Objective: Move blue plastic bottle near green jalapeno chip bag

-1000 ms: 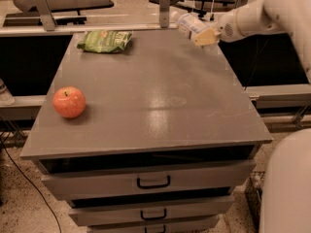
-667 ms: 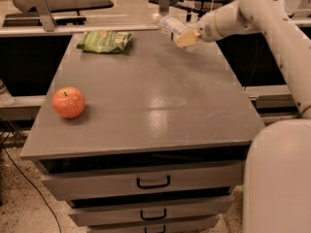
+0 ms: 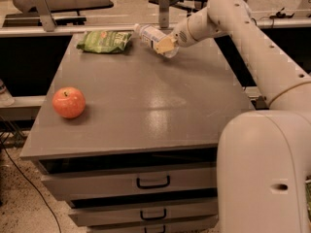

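Observation:
The blue plastic bottle (image 3: 149,34) is a clear pale bottle with a white cap, lying tilted with its cap toward the left. My gripper (image 3: 165,45) is shut on it and holds it just above the far part of the grey table (image 3: 146,96). The green jalapeno chip bag (image 3: 104,41) lies flat at the table's far left corner. The bottle's cap is a short gap to the right of the bag.
A red-orange apple (image 3: 68,102) sits near the table's left edge. Drawers with dark handles (image 3: 153,182) are below the tabletop. My white arm (image 3: 252,52) reaches across the right side. A metal post (image 3: 164,4) stands behind the table.
My gripper has carried the bottle leftward along the far edge of the table, from the right side toward the green bag. The apple and the bag have not moved.

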Tool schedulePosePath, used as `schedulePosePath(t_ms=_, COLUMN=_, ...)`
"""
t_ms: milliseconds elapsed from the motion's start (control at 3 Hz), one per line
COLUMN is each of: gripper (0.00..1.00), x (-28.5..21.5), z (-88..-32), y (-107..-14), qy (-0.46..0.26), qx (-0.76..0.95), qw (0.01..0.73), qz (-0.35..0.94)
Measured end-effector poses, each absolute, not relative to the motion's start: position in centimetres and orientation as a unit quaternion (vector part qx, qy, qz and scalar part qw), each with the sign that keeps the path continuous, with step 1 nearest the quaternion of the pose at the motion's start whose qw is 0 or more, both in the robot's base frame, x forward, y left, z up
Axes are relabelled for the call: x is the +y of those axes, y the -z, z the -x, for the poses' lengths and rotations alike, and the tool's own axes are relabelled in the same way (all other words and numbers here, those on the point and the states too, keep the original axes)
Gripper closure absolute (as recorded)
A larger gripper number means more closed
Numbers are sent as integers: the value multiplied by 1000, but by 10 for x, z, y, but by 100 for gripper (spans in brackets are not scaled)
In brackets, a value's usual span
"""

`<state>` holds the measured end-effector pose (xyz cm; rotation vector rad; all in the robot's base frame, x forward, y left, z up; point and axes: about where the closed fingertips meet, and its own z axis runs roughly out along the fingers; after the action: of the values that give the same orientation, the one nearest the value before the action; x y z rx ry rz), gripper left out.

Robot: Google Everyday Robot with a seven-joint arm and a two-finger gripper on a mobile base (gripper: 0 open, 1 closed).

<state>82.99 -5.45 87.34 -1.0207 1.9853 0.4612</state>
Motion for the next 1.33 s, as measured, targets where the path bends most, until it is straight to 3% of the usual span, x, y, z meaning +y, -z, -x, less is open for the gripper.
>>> schedulePosePath(t_ms=333, gripper=100, x=-33, z=-834, y=-864, qy=-186, qx=791, qw=405, qz=420)
schedulePosePath(t_ms=667, gripper=82, x=-16, z=-833, y=-855, qy=-188, qx=791, qw=389, qz=432)
schedulePosePath(t_ms=1333, gripper=35, x=-5, z=-834, y=-849, qy=-188, qx=792, qw=377, qz=442)
